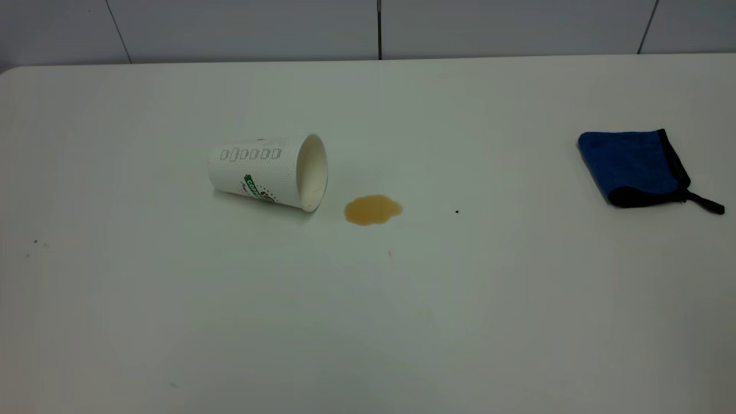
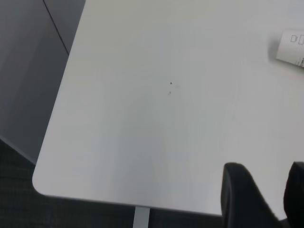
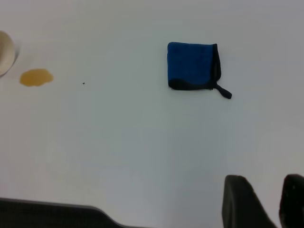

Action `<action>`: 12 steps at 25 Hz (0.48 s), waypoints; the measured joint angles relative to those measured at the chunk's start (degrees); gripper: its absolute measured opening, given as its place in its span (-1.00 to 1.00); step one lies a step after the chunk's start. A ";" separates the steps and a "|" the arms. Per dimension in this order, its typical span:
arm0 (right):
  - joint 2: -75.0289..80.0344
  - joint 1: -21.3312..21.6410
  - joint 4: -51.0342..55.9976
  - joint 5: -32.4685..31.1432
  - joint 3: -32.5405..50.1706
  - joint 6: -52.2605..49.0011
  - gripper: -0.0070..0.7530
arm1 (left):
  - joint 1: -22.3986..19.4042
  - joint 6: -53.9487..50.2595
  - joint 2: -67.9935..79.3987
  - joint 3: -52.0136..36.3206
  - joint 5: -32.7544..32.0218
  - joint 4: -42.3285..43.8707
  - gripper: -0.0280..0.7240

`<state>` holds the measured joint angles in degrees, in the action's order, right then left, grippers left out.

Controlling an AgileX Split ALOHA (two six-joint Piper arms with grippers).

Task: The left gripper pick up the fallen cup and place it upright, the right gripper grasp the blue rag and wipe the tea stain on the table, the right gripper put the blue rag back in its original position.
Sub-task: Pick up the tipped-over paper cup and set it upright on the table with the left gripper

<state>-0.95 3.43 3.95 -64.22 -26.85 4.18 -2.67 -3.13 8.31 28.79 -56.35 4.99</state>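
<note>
The cup (image 1: 269,171) lies on its side on the table (image 1: 368,322), left of centre in the exterior view, with its mouth turned toward the right of the frame and its cream inside showing. The green banner runs along its lower side. Just beside the rim, at the frame's centre, sits the stain (image 1: 373,209), an amber puddle close to the cup's mouth but apart from it. A tiny dark speck (image 1: 457,211) lies to the right of the stain. The rag (image 1: 632,167) rests folded near the right edge of the frame, well apart from the stain, its black loop tail pointing to the lower right.

Neither arm appears in the exterior view. In the left wrist view the left gripper (image 2: 263,199) shows at the lower right corner of the frame, its two dark fingers (image 2: 240,197) parted with bare table between them, gripping nothing; the cup (image 2: 292,47) peeks in at the upper right edge. In the right wrist view the right gripper (image 3: 263,202) also sits at the lower right, fingers (image 3: 240,202) spread and empty. The rag (image 3: 192,66) lies right of centre in the upper half, the stain (image 3: 36,77) at the left edge beside a sliver of cup (image 3: 5,54).
</note>
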 joint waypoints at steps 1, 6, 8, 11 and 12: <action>0.00 0.00 0.00 0.00 0.00 0.00 -0.36 | 0.00 0.00 3.02 0.28 1.88 0.00 -0.21; 0.00 0.00 0.00 0.00 0.00 0.00 -0.36 | 0.00 0.00 19.23 4.97 9.30 0.19 0.25; 0.00 0.00 0.00 0.00 0.00 0.00 -0.36 | 0.00 0.06 26.50 8.43 11.86 0.57 0.59; 0.00 0.00 0.00 0.00 0.00 0.00 -0.36 | 0.06 1.05 36.26 13.96 14.44 0.68 0.94; 0.00 0.00 0.00 0.00 0.00 0.00 -0.36 | 0.44 1.33 39.47 15.53 15.11 0.74 0.97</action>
<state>-0.95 3.43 3.95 -64.22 -26.85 4.18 -2.23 -1.81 47.78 44.32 -41.24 5.74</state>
